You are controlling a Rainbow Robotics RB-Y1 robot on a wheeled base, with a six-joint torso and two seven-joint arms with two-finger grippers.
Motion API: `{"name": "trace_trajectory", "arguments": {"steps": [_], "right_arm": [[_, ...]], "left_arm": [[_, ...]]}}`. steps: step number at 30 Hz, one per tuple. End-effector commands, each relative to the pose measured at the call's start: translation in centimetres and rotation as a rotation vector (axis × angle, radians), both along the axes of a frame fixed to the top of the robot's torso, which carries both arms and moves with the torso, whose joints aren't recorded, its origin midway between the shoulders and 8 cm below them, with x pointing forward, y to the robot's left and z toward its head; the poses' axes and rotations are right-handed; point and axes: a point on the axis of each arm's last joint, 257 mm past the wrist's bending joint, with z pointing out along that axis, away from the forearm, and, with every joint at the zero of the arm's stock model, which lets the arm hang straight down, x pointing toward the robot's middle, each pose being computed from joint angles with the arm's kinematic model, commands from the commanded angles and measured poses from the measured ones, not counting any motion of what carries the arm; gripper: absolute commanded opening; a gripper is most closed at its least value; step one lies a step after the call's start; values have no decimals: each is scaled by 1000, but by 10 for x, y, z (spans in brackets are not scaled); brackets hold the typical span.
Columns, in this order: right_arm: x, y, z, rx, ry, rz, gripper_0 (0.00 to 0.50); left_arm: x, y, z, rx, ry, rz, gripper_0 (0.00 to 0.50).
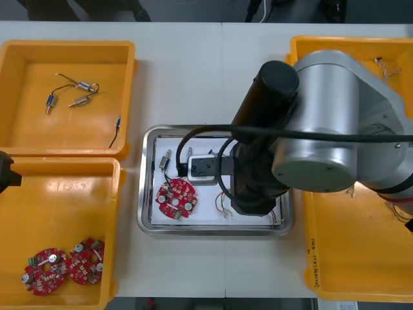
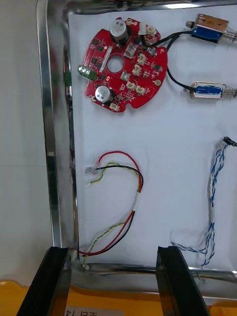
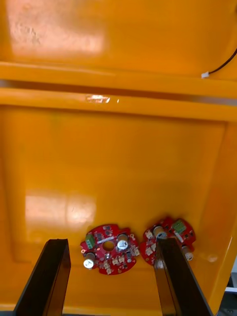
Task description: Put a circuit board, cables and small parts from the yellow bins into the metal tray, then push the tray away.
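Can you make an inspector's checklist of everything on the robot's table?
Surface: light table, yellow bins at both sides.
Job's things: metal tray holds one circuit board and two small metal parts; two spare boards in the near left bin.
Clutter: nothing seen.
Grippers: right gripper open at the tray's rim; left gripper open over the spare boards.
Cables: red and yellow cable, blue and white cable, both in the tray.
Surroundings: unclear dark shapes beyond the table.
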Motion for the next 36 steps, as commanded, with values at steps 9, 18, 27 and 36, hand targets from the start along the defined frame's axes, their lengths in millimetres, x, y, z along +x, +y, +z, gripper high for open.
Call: {"name": "trace_trajectory", "arguments": {"steps": [9, 18, 27, 36], "right_arm": [[-21, 26, -42, -71, -20, 129, 500], [-36, 38, -79, -41, 28, 121, 500], [-51, 37, -106, -55, 37, 102, 500], [-58, 44, -124, -55, -3, 118, 500]], "left_arm": [[-18, 18, 1, 116, 19, -86, 500], [-18, 18, 1, 116, 19, -86, 500], [-18, 18, 1, 116, 19, -86, 500], [-18, 18, 1, 116, 19, -86, 500]]}}
